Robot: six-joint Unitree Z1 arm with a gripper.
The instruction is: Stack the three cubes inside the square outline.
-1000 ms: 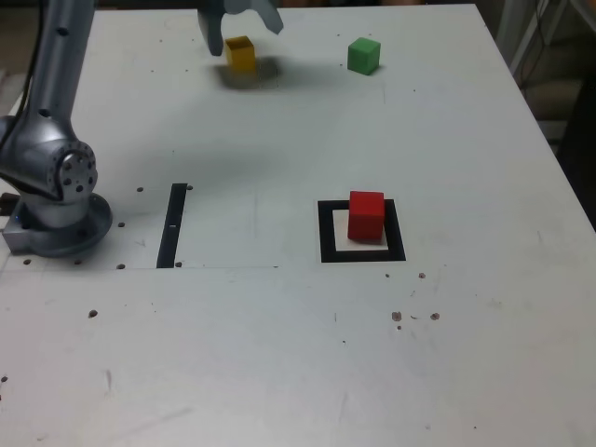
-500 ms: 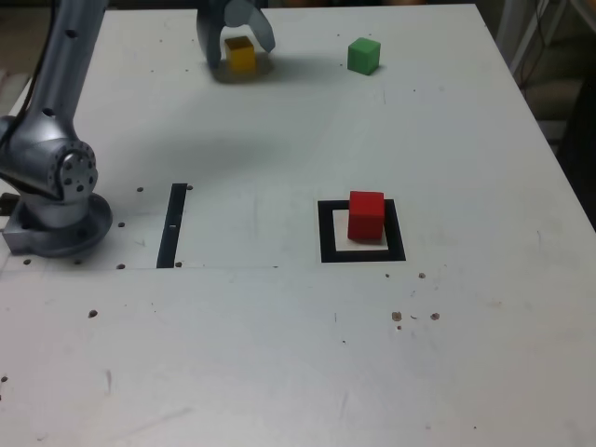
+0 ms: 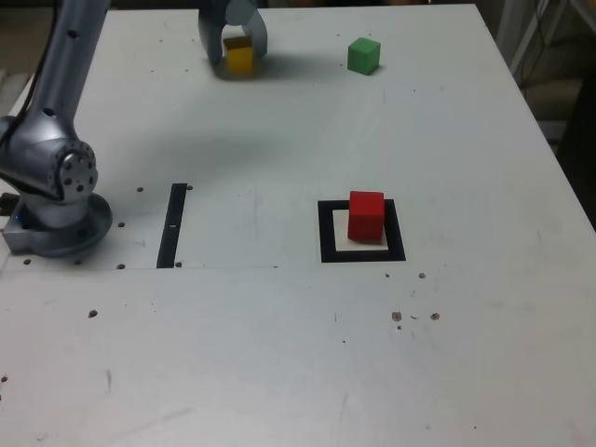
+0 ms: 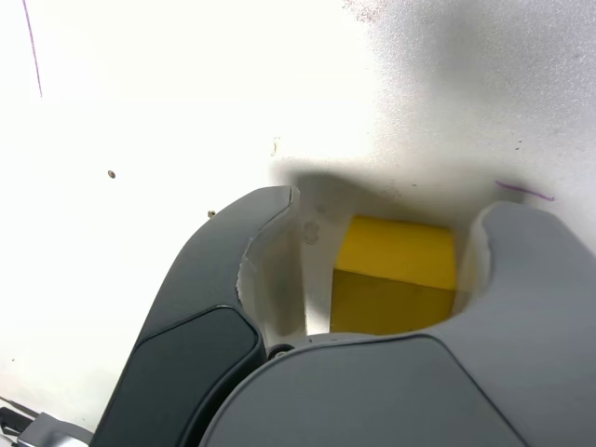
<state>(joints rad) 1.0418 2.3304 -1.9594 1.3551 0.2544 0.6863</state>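
Note:
At the far side of the table, the yellow cube (image 3: 239,58) rests on the surface between the two fingers of my gripper (image 3: 236,54). In the wrist view the yellow cube (image 4: 396,270) touches one finger, and a narrow gap separates it from the other, so the gripper (image 4: 391,209) is open around it. The green cube (image 3: 363,56) stands alone to the exterior view's right of the gripper. The red cube (image 3: 366,216) sits inside the square outline (image 3: 327,233), nearer the front.
The arm's grey base (image 3: 56,200) stands at the exterior view's left. A thin black strip (image 3: 172,225) lies between the base and the square outline. The table's right edge runs close to dark clutter beyond it.
The gripper has come down over the yellow cube and its fingers have narrowed around it. The red and green cubes have not moved.

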